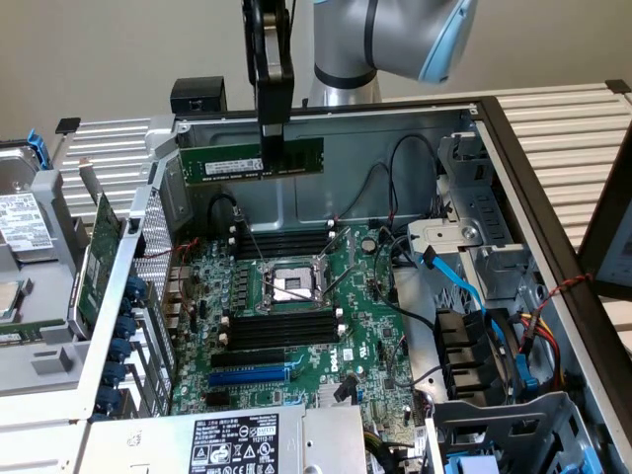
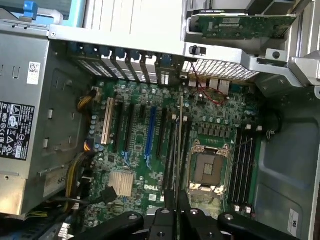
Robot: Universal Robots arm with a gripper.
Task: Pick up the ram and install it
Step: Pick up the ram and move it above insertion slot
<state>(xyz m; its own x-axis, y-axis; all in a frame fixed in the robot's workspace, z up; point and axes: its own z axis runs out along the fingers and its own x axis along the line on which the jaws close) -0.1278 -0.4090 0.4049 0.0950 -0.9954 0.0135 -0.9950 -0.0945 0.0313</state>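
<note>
1. The gripper (image 2: pixel 178 206) is nearest the lens in the wrist view. Its two black fingers (image 2: pixel 169 202) are pressed onto either face of the ram (image 2: pixel 179 150), which shows there edge-on as a thin line.
2. In that view the ram's edge runs along the black memory slots (image 2: pixel 170 135) beside the CPU socket (image 2: pixel 206 170). Another bank of slots lies on the socket's far side.
3. In the exterior view the gripper (image 1: pixel 270 148) hangs from the arm (image 1: pixel 395 30), pinching the ram (image 1: pixel 222 164) from above, near the middle of its length.
4. The ram is held level with its white label showing. It is up in the air in front of the case's grey back wall (image 1: pixel 395 138), above the motherboard (image 1: pixel 326 326) and clear of the slots (image 1: pixel 281 331).
5. The open CPU socket (image 1: pixel 286 286) sits between two banks of black slots, and none of them holds a stick.
6. The power supply (image 1: pixel 237 439), with its black-and-white label, fills the near edge of the case.
7. A green expansion card (image 1: pixel 99 257) stands on edge at the exterior view's left, beside the case.
8. A blue cable (image 1: pixel 459 281) runs down the drive bay at the exterior view's right.
9. The case rests on a white slatted surface (image 1: pixel 573 118).
</note>
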